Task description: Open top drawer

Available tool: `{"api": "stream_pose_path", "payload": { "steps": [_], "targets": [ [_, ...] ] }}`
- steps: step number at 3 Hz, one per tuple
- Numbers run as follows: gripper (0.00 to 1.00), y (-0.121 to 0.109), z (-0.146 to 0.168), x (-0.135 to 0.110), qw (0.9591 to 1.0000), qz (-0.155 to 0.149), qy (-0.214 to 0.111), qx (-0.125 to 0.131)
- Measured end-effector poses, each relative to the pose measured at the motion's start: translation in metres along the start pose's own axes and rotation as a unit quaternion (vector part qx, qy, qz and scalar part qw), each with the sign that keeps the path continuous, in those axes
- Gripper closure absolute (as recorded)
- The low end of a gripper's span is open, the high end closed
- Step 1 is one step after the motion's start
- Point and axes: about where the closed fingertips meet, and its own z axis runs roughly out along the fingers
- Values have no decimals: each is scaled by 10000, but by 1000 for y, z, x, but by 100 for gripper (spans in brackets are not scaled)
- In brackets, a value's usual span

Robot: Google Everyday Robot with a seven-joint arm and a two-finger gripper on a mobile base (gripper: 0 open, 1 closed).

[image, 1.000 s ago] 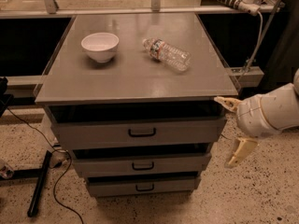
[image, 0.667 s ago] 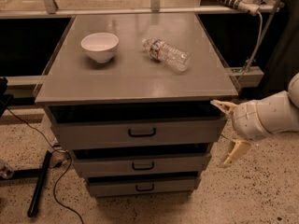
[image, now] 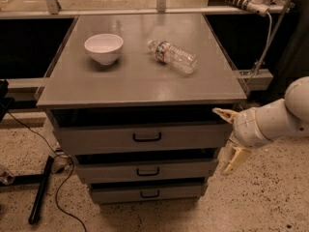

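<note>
1. The gripper (image: 223, 140) is at the right end of the cabinet front, level with the top drawer (image: 96, 140), on a pale arm (image: 277, 117) that reaches in from the right edge of the view.
2. Its two fingers are spread wide apart and hold nothing. The upper finger (image: 223, 113) points left toward the drawer's upper right corner, just under the edge of the cabinet top (image: 140, 83). The lower finger (image: 233, 159) hangs down beside the right end of the middle drawer (image: 106, 170).
3. Whether either finger touches the drawer front cannot be told; they sit at its right edge.
4. The top drawer lies just left of the gripper, directly below the cabinet top, with a dark gap above its front. Its black loop handle (image: 147, 137) is at the centre of the front, well to the left of the gripper and untouched.
5. The bottom drawer (image: 116, 194) sits lowest.
6. On the cabinet top, a white bowl (image: 104, 47) stands at the left and a clear plastic water bottle (image: 173, 56) lies on its side to the right.
</note>
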Motion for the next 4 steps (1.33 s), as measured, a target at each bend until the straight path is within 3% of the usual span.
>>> {"api": "stream_pose_path", "payload": {
  "steps": [2, 4],
  "targets": [
    [0, -8, 49, 11, 9998, -130, 165, -41],
    [0, -41, 96, 29, 9989, -333, 302, 162]
  ]
}}
